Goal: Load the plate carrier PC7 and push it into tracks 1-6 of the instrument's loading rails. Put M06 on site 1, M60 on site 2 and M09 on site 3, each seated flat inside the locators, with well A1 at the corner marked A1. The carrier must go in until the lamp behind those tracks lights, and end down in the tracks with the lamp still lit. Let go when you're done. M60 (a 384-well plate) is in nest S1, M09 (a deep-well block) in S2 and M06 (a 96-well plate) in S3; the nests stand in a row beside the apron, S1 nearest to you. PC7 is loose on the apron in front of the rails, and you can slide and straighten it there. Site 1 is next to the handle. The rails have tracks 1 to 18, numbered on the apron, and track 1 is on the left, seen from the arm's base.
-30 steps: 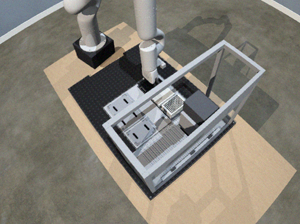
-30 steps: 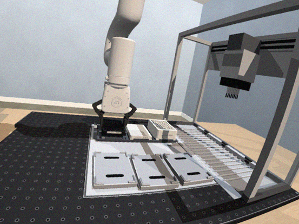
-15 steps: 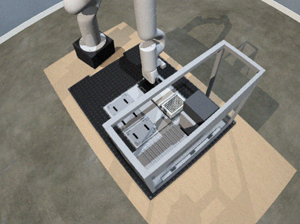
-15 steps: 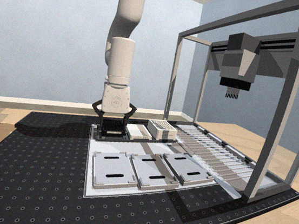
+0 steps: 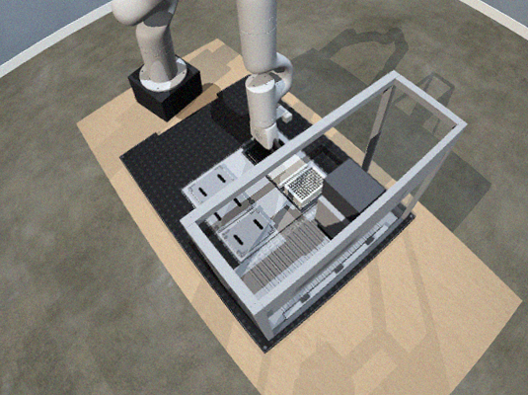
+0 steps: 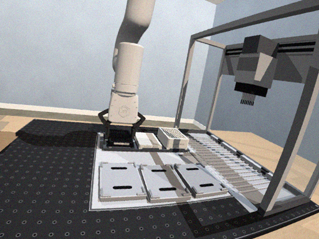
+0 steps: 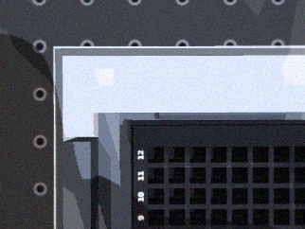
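Because the dark well plate [image 6: 119,139] is held crosswise between the fingers [image 6: 107,129], the coming move turns on where the carrier [image 6: 103,196] lies. It rests on the pale surface to the arm's right of the nest row, with its three empty sites side by side along its long axis. That axis runs roughly parallel to the nest row.

The fingers stand nearly fully apart and are clamped on the plate's sides. The plate is low in the nest nearest the arm's base; whether it touches the nest floor cannot be judged. A white plate [image 6: 147,140] and a deep block [image 6: 172,137] occupy the next two nests.
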Robot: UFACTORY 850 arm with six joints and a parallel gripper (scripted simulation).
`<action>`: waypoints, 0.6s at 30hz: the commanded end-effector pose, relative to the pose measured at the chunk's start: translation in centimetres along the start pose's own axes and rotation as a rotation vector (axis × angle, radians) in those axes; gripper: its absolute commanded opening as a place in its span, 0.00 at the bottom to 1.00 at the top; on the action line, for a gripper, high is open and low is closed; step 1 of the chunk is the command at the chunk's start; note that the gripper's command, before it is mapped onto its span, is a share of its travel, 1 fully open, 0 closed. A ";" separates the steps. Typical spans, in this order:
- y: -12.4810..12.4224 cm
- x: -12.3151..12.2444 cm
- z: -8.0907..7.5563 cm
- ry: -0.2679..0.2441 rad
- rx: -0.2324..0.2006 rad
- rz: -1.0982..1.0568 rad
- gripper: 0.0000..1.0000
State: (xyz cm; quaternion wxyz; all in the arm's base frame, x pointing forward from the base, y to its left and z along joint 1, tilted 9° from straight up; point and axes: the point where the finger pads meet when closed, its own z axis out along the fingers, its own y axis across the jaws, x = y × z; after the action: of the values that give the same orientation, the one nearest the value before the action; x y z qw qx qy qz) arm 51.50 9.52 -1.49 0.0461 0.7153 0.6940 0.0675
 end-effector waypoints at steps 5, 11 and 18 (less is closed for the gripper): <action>0.1 0.0 0.1 -0.001 -0.002 0.000 0.00; 0.1 0.0 0.1 0.000 -0.002 0.000 0.00; 0.1 0.0 0.2 -0.001 -0.002 0.000 1.00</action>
State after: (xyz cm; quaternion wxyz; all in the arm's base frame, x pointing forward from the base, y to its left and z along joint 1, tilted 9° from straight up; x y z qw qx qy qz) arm 51.56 9.53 -1.64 0.0465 0.7152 0.6941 0.0676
